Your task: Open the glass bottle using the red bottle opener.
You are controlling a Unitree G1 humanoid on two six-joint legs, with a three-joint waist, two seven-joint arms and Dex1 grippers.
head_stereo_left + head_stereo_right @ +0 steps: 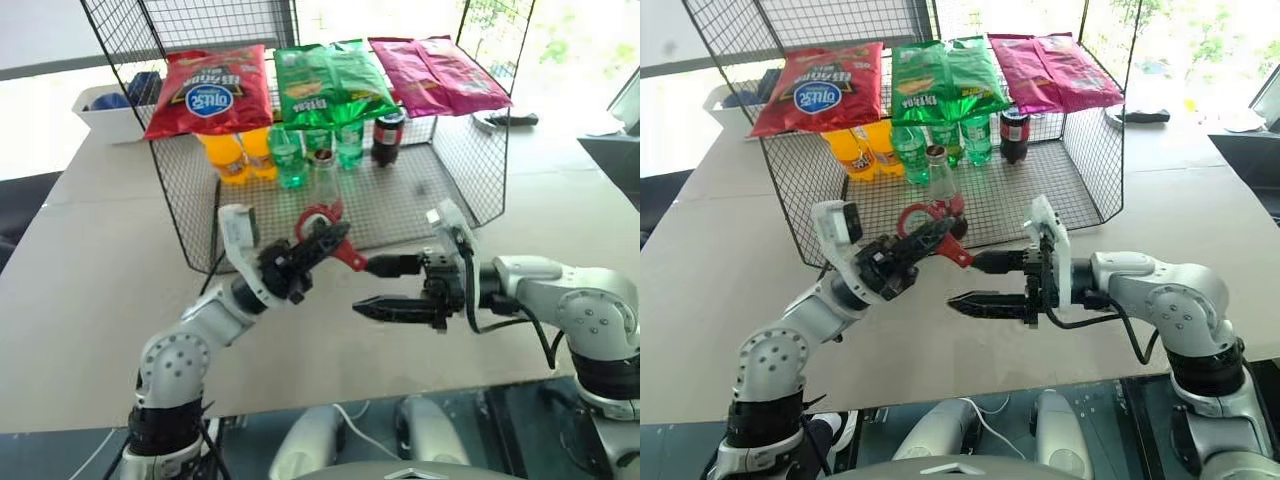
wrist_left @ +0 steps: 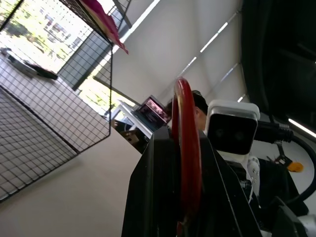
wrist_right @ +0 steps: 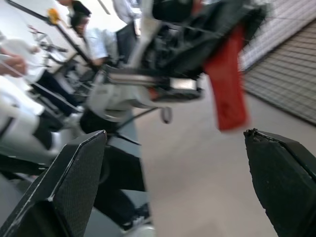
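Silver-grey arms w/ black cables, white wrist cams, black-fingered right gripper [image 1: 388,286].

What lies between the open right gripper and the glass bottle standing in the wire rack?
In the right eye view, the red bottle opener, held by the left gripper, lies between the right gripper and the glass bottle.

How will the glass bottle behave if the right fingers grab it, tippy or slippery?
Likely tippy: the glass bottle stands upright, tall and slim, on the wire basket floor. Smooth glass may slip between hard fingers. With the drink low inside, its base probably carries most of the weight.
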